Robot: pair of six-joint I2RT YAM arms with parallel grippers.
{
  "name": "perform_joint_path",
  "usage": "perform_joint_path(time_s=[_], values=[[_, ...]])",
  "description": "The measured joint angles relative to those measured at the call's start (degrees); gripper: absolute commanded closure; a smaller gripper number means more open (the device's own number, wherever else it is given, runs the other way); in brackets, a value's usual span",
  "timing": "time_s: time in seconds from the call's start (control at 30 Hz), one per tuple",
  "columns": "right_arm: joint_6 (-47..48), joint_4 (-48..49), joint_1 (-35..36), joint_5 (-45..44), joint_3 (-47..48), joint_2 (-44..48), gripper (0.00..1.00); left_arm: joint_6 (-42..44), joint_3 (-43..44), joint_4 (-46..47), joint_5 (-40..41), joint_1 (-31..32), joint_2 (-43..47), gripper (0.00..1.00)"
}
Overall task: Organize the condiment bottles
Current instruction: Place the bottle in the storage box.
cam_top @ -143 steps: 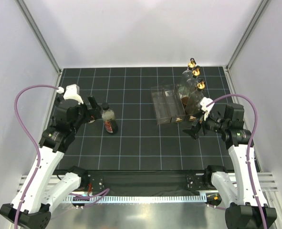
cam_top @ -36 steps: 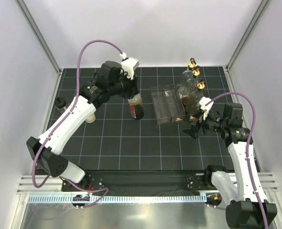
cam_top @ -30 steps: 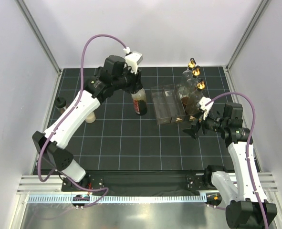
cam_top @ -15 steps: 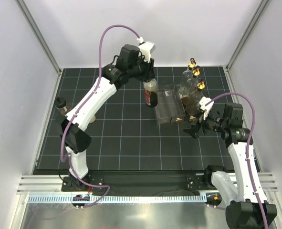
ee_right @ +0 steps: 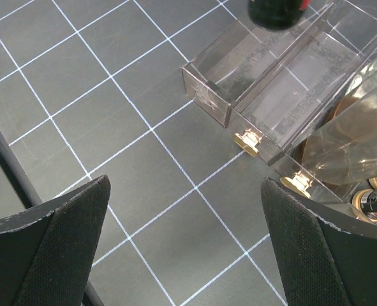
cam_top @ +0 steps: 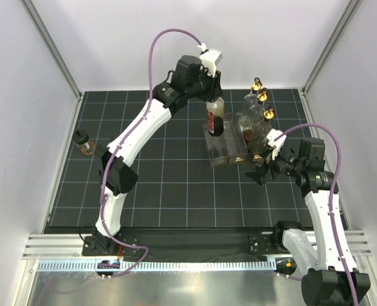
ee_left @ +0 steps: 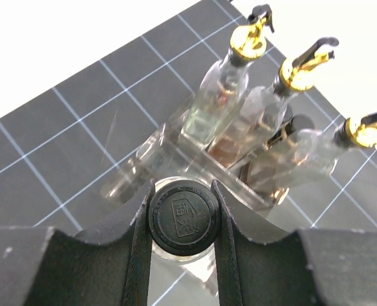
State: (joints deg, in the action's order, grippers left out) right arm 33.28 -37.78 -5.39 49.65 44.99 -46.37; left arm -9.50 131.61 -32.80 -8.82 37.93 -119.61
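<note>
The left jaws were clamped on the cap of the black-capped sauce bottle point(ee_left: 184, 217). It hung upright beneath them, long axis vertical, over the far end of the left lane of the clear rack point(cam_top: 228, 153). The right jaws stood wide apart and empty near the rack's front.

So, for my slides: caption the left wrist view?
Left gripper holds a black-capped bottle by the clear rack and three gold-pourer bottles.

Rack point(cam_top: 226, 152): right of table point(cam_top: 175, 185) centre. Pourer bottles point(cam_top: 263, 97): at its right side. Raised bottle point(cam_top: 215, 121): over its left channel. Small bottle point(cam_top: 83, 143): well apart, far left.
</note>
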Motion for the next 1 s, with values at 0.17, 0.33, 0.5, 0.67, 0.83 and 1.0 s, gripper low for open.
perform_joint_path(time_s=[0.17,0.33,0.5,0.67,0.83,1.0], values=[[-0.4,0.0,0.0,-0.6,0.0,0.0,0.0,-1.5,3.5,3.8,0.0,0.4,-4.2,1.0],[-0.5,0.0,0.0,-0.9,0.0,0.0,0.0,-3.3,5.0,8.6,0.1,0.8,-7.1,1.0],[-0.6,0.0,0.0,-0.9,0.0,0.1,0.0,-4.0,6.1,12.6,0.7,2.0,-9.6,1.0],[-0.6,0.1,0.0,-0.9,0.0,0.3,0.0,-4.3,6.2,14.6,1.3,3.3,-11.2,1.0],[-0.7,0.2,0.0,-1.0,0.0,0.4,0.0,-4.9,6.2,15.4,1.8,3.7,-11.9,1.0],[-0.7,0.3,0.0,-1.0,0.0,0.4,0.0,-4.8,6.2,15.8,2.4,3.7,-11.9,1.0]])
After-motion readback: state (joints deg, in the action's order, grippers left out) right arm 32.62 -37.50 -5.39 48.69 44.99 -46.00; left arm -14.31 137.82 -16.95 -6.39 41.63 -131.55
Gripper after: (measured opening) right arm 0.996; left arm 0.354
